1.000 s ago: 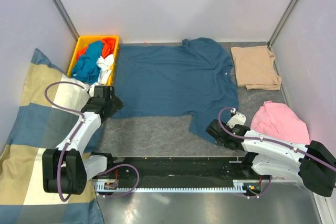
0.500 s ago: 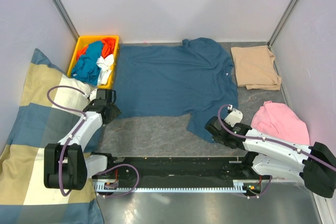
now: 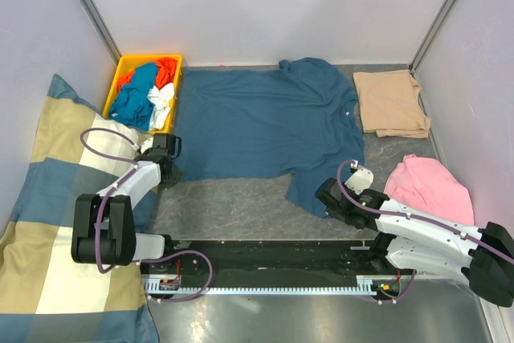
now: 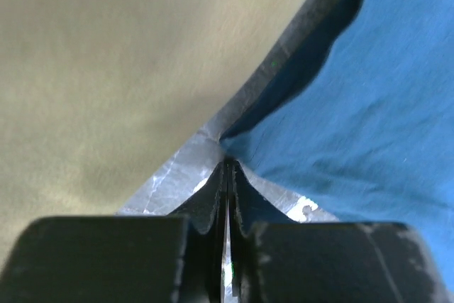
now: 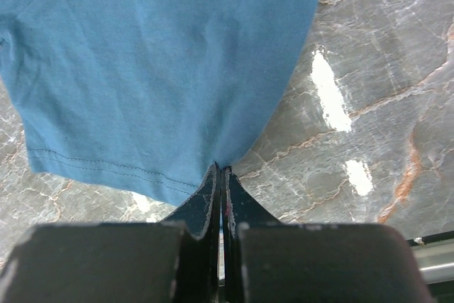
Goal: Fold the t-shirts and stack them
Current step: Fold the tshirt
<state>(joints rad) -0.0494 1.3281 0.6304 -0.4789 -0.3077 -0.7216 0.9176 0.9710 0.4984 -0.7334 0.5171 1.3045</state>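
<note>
Pinching the teal t-shirt (image 3: pixel 265 126) at two spots | our left hand (image 4: pixel 227 167) clamped on its near-left corner | our right hand (image 5: pixel 220 170) clamped on its near-right edge

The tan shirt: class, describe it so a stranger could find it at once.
Go to the table's far right corner. The tan shirt lies there, beside the spread blue shirt. It is folded flat; the pink cloth nearby is bunched.
</note>
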